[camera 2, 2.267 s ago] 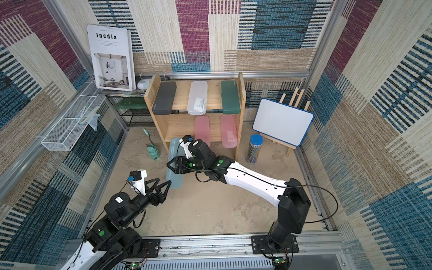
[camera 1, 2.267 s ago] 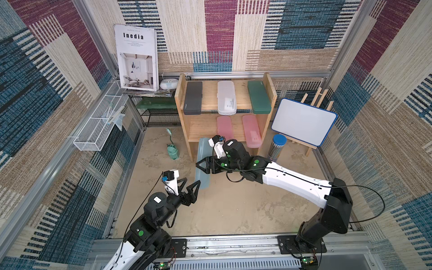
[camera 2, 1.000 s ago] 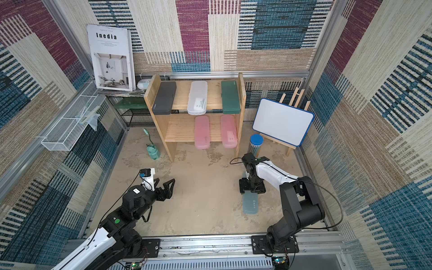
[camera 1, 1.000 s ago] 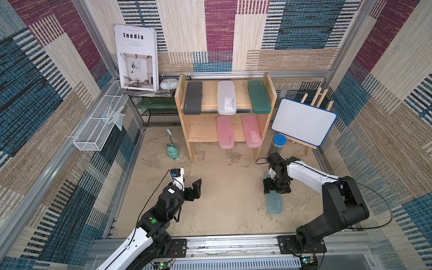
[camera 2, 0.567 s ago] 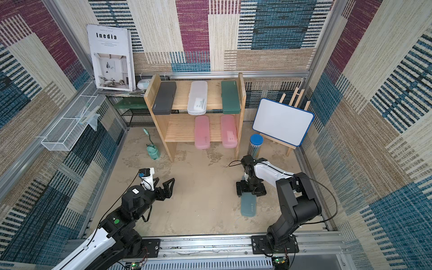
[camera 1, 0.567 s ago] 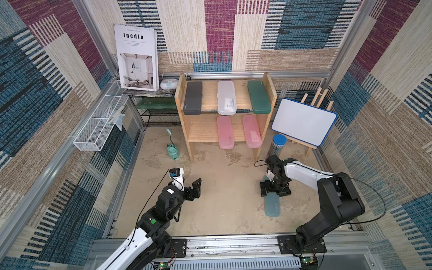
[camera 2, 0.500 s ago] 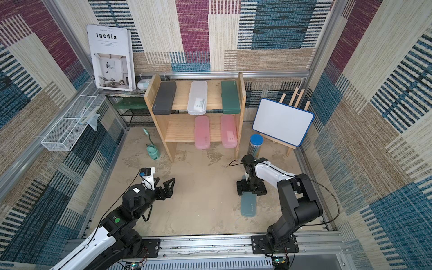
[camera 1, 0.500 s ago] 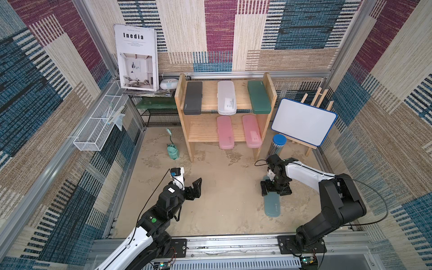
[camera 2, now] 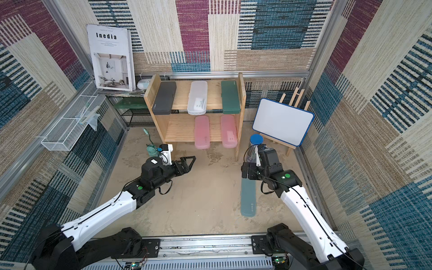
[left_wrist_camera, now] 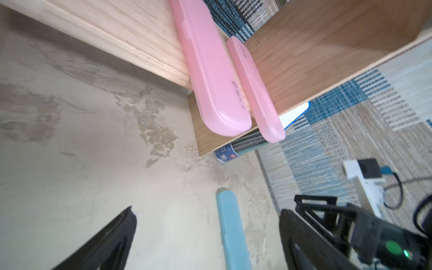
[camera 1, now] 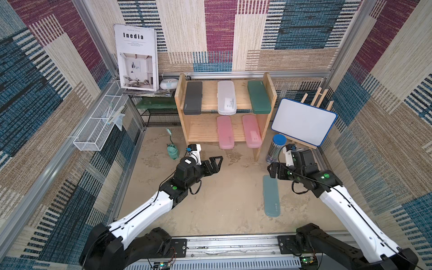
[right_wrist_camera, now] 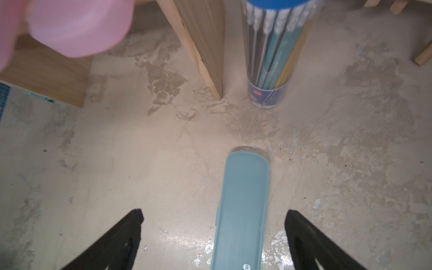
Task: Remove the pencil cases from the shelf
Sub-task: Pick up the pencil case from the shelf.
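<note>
Right wrist view: the right gripper stands spread wide above the floor. Its black fingers sit either side of the teal pencil case and clear of it, gripping nothing. That case lies flat on the floor, off the shelf, with its long axis running from the robot's base toward the shelf. Its rounded far end points at the gap between the shelf's right side plank and the upright pencil tube, short of both. In both top views the case sits on the right of the floor, with bare floor all round it and a broad open stretch between the two arms. The whiteboard on its easel closes off the right rear corner just behind the tube.

The left gripper is likewise splayed wide and empty. It is aimed at the front of the lower tier, near the overhanging ends of the two pink cases but apart from them. These lie side by side, lengthwise front to back, the right one just beside the side plank; the left part of that tier is bare wood. On the upper tier the dark grey case, white case and dark green case lie parallel with gaps between. Their near ends jut past the board's front edge.
</note>
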### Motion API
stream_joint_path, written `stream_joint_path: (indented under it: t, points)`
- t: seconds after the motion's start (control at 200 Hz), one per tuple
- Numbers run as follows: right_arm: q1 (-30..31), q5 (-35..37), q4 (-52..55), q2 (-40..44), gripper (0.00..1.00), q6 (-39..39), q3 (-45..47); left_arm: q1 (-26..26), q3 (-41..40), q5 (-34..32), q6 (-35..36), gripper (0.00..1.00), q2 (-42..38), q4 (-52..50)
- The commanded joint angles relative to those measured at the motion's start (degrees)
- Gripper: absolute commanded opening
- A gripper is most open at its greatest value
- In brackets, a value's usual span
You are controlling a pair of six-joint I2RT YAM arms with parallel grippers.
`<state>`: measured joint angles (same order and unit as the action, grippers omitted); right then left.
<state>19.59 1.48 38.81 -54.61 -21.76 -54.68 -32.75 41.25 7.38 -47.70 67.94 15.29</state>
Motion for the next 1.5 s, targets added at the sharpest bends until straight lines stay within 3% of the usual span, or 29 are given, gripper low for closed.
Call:
stream_joint_path:
  t: [0.0,0.125,0.411,0.611,0.716,0.826,0.937,1.077,1.277,1.493]
  points:
    - [0.0,1.3,-2.2,-0.5,0.99,0.8,-2.6,0.2,3.8,3.8,-6.1,0.99,6.4,11.2]
    - [0.0,1.2,-0.5,-3.4,0.99,3.2,-5.6,0.5,8.9,5.0,-7.5,0.99,13.4,13.5]
    - [0.0,1.8,-2.5,-5.3,0.99,4.6,-6.0,2.2,12.1,3.2,-8.9,0.93,19.9,14.8]
    - [0.0,1.5,-2.8,-5.7,1.0,5.1,-6.5,2.4,13.8,3.5,-7.9,0.72,21.3,13.3]
    - [0.0,0.7,-2.9,-5.6,1.0,4.9,-6.4,2.3,13.7,3.0,-7.6,0.38,20.9,12.9]
    - [0.0,0.4,-3.0,-5.7,0.99,4.9,-6.2,2.4,14.7,3.2,-6.6,0.39,20.7,11.5]
    - [0.0,0.0,-2.5,-5.8,0.98,4.8,-6.5,2.4,14.7,3.6,-6.6,0.31,20.5,11.1]
    - [0.1,-0.9,-2.4,-5.3,0.95,4.8,-6.8,2.3,13.0,3.5,-6.3,0.18,18.6,10.1]
    - [2.1,-7.8,-5.1,-3.5,0.94,2.0,-6.6,1.3,7.1,3.7,-2.2,0.13,10.0,5.4]
    - [14.2,-11.1,-13.2,-5.5,0.99,-2.4,-8.8,-1.5,-2.2,6.6,6.5,0.12,-5.5,-1.1]
